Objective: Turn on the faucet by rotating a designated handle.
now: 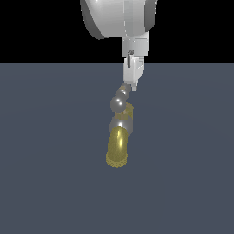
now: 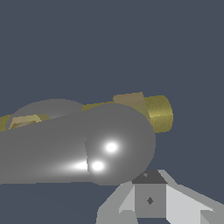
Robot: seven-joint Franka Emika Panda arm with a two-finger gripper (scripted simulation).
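The faucet (image 1: 118, 148) lies on the dark floor, its thick gold spout with a knurled rim pointing toward the camera and a silver ball joint (image 1: 121, 124) behind it. The handle (image 1: 118, 104) is a grey crossbar with rounded bulbs running back from the joint. My gripper (image 1: 133, 86) hangs from above, its tips right beside the far bulb (image 1: 123, 93), on the exterior view's right. The fingers look pressed together with nothing between them. In the wrist view the handle (image 2: 118, 144) fills the middle, just in front of my gripper (image 2: 149, 192), and the gold spout (image 2: 159, 113) shows behind it.
A flat dark blue-grey floor (image 1: 45, 183) surrounds the faucet. The white arm link (image 1: 119, 18) hangs at the top of the exterior view.
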